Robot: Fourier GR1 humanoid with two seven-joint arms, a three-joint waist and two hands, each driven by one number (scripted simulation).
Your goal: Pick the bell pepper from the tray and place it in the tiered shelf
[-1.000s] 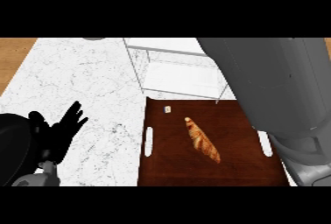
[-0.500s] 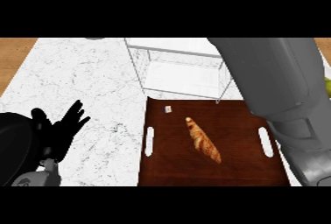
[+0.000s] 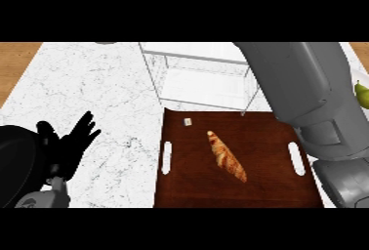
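A dark wooden tray [image 3: 267, 166] with white handle slots lies on the marble counter at centre right. On it I see only a long golden bread loaf [image 3: 226, 156] and a small white scrap [image 3: 187, 121]; no bell pepper shows in this view. Just beyond the tray's far edge stands the white wire tiered shelf [image 3: 202, 83]. My right forearm [image 3: 302, 93] crosses the tray's right side and the shelf's right end, and its hand lies beyond the picture's top. My left hand [image 3: 72, 146] rests open at the lower left, fingers up, holding nothing.
A green pear [image 3: 361, 93] peeks in at the right edge, on a pale surface. White marble counter [image 3: 93, 97] stretches left of the tray and shelf. A wooden strip [image 3: 18, 63] runs along the far left.
My right forearm has shifted to the right, uncovering more of the tray and the shelf. The pear has come into view at the right edge. My left hand has not moved.
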